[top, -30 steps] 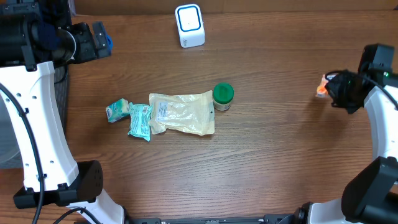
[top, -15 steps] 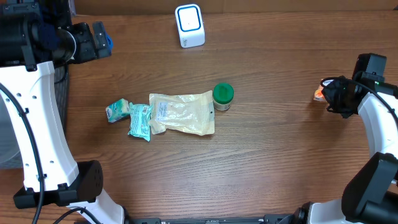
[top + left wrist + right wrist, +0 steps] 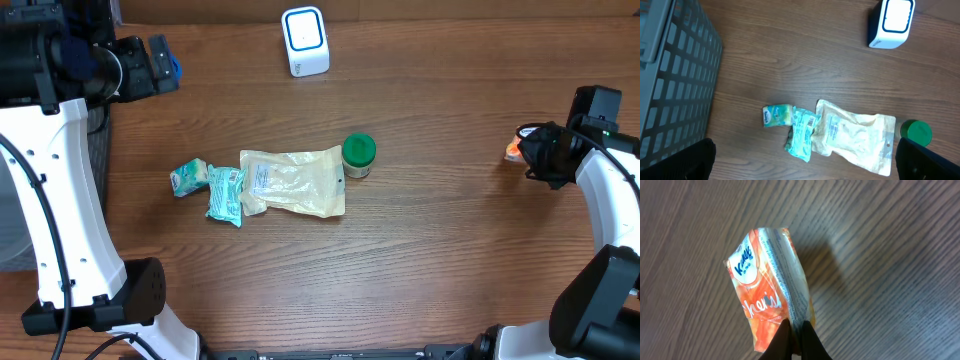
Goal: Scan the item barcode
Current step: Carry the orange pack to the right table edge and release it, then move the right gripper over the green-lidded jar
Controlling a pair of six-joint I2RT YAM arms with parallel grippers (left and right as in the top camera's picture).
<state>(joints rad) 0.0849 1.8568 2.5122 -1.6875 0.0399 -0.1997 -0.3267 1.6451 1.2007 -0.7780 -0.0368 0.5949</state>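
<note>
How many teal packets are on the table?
2 teal packets: one at the row's left end, the other beside it, against the beige pouch. None appears hidden.

A brown wood-grain bench (image 3: 450, 250) carries everything. Near its far edge stands a white box-shaped scanner with a blue-ringed face (image 3: 305, 40), well apart from the rest. Around the middle, four things lie in a row. A small crumpled green-and-white packet (image 3: 188, 178) touches a teal foil sachet (image 3: 225, 195). The sachet meets a pale yellowish clear plastic pouch (image 3: 295, 182) lying flat. A round green-lidded jar (image 3: 358, 152) stands upright at the pouch's far right corner.
</note>
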